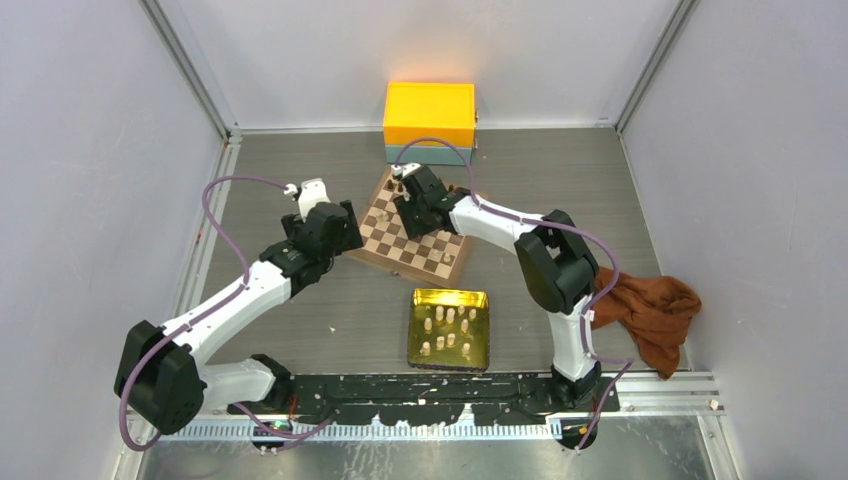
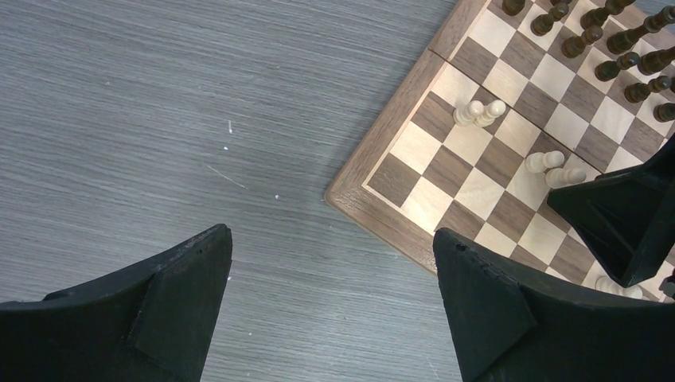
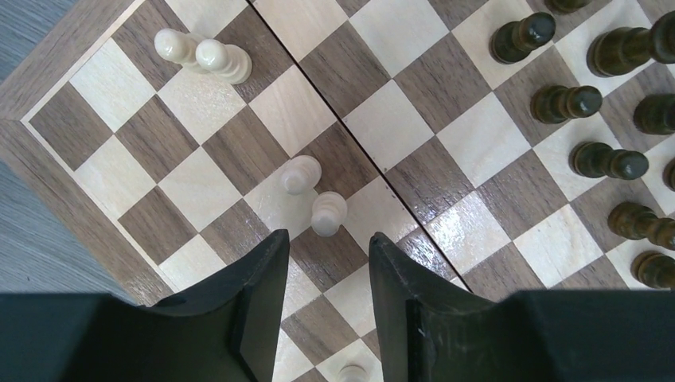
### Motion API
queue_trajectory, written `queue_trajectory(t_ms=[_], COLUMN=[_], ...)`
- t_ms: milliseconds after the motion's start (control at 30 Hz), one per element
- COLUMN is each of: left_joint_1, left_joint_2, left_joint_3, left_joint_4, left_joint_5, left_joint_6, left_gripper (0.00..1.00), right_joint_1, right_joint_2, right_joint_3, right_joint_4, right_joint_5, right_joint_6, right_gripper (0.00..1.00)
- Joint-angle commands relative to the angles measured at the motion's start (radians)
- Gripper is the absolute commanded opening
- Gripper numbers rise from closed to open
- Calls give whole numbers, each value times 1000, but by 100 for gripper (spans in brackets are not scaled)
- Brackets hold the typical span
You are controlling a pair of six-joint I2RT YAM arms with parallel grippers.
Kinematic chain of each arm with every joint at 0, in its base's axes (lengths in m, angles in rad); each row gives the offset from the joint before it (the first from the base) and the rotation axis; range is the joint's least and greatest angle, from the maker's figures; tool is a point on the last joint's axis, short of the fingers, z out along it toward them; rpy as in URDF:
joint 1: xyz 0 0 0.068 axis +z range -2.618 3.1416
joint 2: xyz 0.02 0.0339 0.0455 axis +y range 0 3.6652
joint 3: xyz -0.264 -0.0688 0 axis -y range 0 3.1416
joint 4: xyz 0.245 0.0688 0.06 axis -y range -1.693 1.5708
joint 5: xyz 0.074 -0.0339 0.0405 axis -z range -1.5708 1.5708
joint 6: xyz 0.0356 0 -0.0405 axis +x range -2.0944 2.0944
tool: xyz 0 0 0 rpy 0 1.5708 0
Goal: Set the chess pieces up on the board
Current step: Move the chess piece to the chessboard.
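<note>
Pieces (image 3: 329,212), cream: two stand just ahead of right tool (image 3: 326,243), its jaws spread and empty above the board (image 3: 477,231); two more stand farther ahead-left, near the corner. Dark pieces (image 3: 609,161) to its right. Left tool (image 2: 330,239), spread and empty, over bench (image 2: 159,119), board corner just ahead-right. Further cream pieces in tray (image 1: 448,293) behind both tools.

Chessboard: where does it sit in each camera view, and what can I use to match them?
Top external: the board, centre, just beyond the gold tray.
Left wrist: upper right, one corner pointing lower left.
Right wrist: fills nearly the whole frame.
Shared landmark: the pair of cream pawns by that corner, in all three views.
</note>
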Motion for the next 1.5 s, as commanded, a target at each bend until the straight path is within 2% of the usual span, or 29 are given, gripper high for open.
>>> queue_trajectory(t_ms=[0,167,433,633,867,1033,1467], left_joint_1=[11,14,19,20,22,23,22], left_joint_2=[-3,-1,5,9,10,7,-30], left_joint_3=[13,12,10,10,10,10,-8], left_joint_4=[51,55,58,60,60,57,42], left_joint_5=[-6,-3,0,2,5,5,14], left_joint_6=[7,7,6,7,5,2,-15], left_gripper=[98,98,98,98,98,97,98], right_joint_1=[-7,-12,-20,-24,-28,-28,-26], right_joint_2=[4,10,28,34,32,10,-103], right_joint_3=[58,67,86,83,81,65,-41], right_joint_4=[39,39,28,28,26,29,50], right_joint_5=[-31,-40,-51,-56,-64,-66,-38], right_joint_6=[-16,-17,-18,-16,-16,-13,6], right_gripper=[46,38,32,31,15,9,5])
